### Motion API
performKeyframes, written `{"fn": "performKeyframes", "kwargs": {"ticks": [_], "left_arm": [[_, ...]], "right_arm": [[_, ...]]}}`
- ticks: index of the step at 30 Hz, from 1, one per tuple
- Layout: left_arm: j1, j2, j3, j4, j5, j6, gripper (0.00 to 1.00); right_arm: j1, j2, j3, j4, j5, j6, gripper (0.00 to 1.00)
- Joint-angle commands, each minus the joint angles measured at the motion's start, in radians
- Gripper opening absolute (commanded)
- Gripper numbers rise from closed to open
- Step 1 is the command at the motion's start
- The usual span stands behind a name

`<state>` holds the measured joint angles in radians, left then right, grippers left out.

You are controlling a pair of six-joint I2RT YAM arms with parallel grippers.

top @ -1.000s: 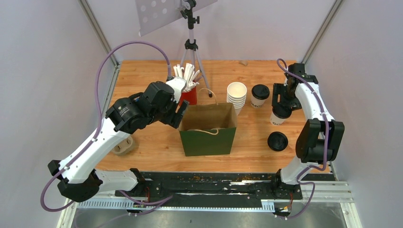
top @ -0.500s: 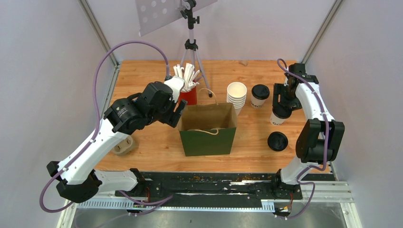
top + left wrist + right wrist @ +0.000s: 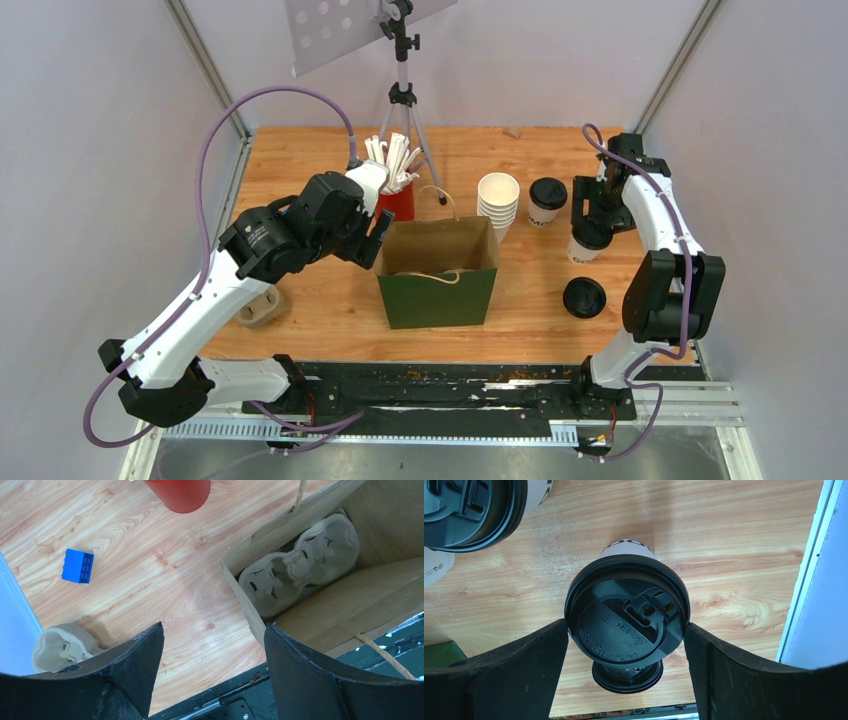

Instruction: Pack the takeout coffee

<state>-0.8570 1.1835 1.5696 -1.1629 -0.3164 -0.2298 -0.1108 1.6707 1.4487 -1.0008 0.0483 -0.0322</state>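
Note:
The takeout coffee (image 3: 626, 612), a white paper cup with a black lid on it, stands at the right of the table (image 3: 583, 243). My right gripper (image 3: 626, 627) comes down over it, and its two fingertips press on the lid's rim from both sides. I cannot tell whether the cup's base is off the wood. My left gripper (image 3: 214, 630) hangs open and holds nothing, just outside the left wall of the open paper bag (image 3: 438, 272). A pulp cup carrier (image 3: 300, 565) lies in the bottom of the bag.
A second lidded cup (image 3: 547, 200) and a stack of lidless white cups (image 3: 498, 205) stand left of the coffee. A loose black lid (image 3: 584, 297) lies nearer the arms. The red straw cup (image 3: 398, 203), tripod (image 3: 403, 95), blue brick (image 3: 78, 566) and spare carrier (image 3: 260, 305) are at the left.
My right gripper and the lidded cup have stayed in place. The left arm has hardly moved.

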Motion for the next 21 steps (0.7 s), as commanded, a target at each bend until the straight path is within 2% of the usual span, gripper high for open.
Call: {"fn": "performKeyframes", "kwargs": {"ticks": [1, 7, 14, 21], "left_arm": [[0.002, -0.021, 0.011, 0.016, -0.007, -0.015, 0.8], [0.003, -0.028, 0.013, 0.012, -0.007, -0.024, 0.8], [0.003, -0.04, 0.005, 0.008, 0.002, -0.04, 0.8], [0.003, -0.06, -0.011, 0.009, -0.002, -0.051, 0.8]], "right_arm": [[-0.015, 0.004, 0.012, 0.007, -0.033, -0.013, 0.84], [-0.029, -0.001, 0.005, 0.013, -0.076, -0.009, 0.81], [-0.035, -0.009, -0.01, 0.02, -0.085, -0.005, 0.86], [-0.038, -0.012, -0.007, 0.024, -0.102, -0.013, 0.75]]}}
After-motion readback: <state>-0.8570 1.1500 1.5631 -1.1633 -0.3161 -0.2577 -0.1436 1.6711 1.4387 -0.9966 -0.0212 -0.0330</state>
